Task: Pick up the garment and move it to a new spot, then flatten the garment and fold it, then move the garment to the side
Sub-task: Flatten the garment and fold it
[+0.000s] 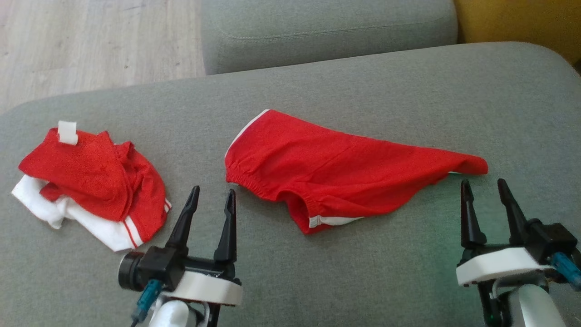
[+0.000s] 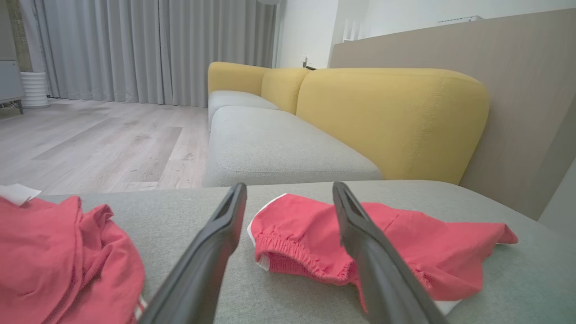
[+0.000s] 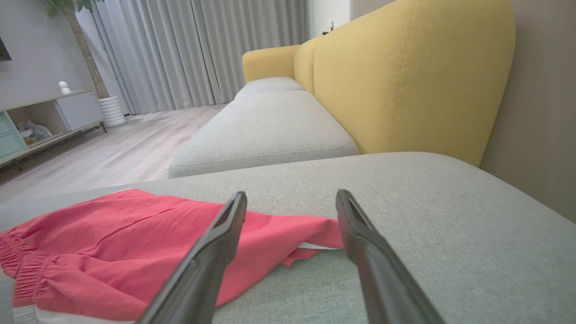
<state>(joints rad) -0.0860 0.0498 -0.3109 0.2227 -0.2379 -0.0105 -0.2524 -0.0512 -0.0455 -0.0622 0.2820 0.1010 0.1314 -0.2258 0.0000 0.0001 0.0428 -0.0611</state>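
A broad grey fabric sofa cushion (image 1: 390, 86) is seen carrying everything. Near its middle, a red garment with white trim and an elastic waistband (image 1: 336, 168), seemingly shorts, is spread fairly flat. A crumpled red-and-white garment (image 1: 95, 181) is heaped well apart at the left. The left gripper (image 1: 214, 190) is held just beside the waistband, fingers wide and empty. The right gripper (image 1: 482, 181) is poised near the garment's right tip, fingers likewise parted, nothing gripped.

The left gripper (image 2: 289, 186)'s right finger covers part of the red shorts (image 2: 405, 243). Left of its fingers, a crumpled red-and-white garment (image 2: 58, 261) runs off the frame. Left of the right gripper (image 3: 290, 194), the red shorts are cropped at the edge.
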